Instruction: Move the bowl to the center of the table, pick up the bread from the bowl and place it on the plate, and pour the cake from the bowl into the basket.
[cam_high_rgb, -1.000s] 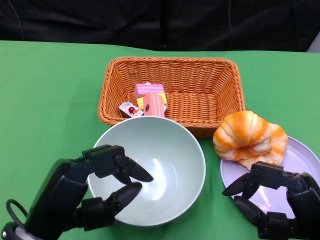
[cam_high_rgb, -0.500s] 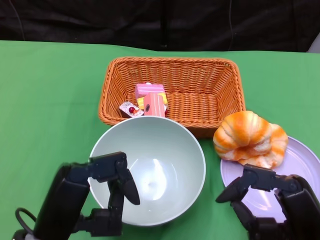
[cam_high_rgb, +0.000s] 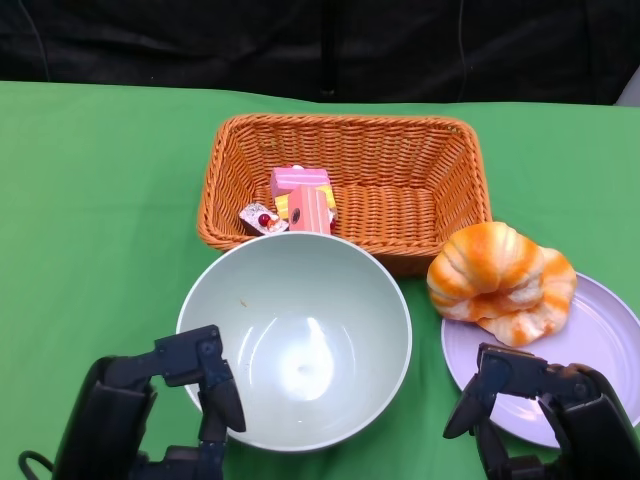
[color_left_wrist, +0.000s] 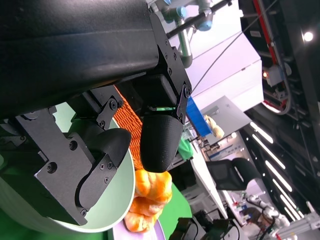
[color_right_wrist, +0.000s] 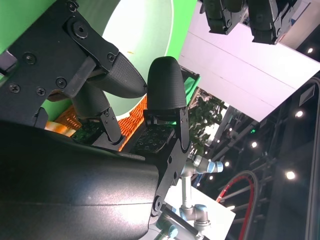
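Left hand (cam_high_rgb: 150, 405) at bowl's (cam_high_rgb: 300, 300) near-left rim, fingers (cam_high_rgb: 222, 392) closed, holding nothing. Bowl empty, upright, mid-desk (cam_high_rgb: 90, 200), just before basket (cam_high_rgb: 345, 150); cake (cam_high_rgb: 300, 198) lies in basket. Bread (cam_high_rgb: 500, 282) sits on plate's (cam_high_rgb: 600, 330) far-left edge. Right hand (cam_high_rgb: 545, 410) over plate's near rim, fingers closed, empty. Judgement: task looks complete; draw both hands straight back, low and slow, without nudging bowl or plate.

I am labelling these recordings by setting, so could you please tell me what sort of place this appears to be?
Probably a robotics lab or demo hall rather than a home. A green cloth covers the table, another robot arm stands in the background, and rows of ceiling lights hang over an office chair.
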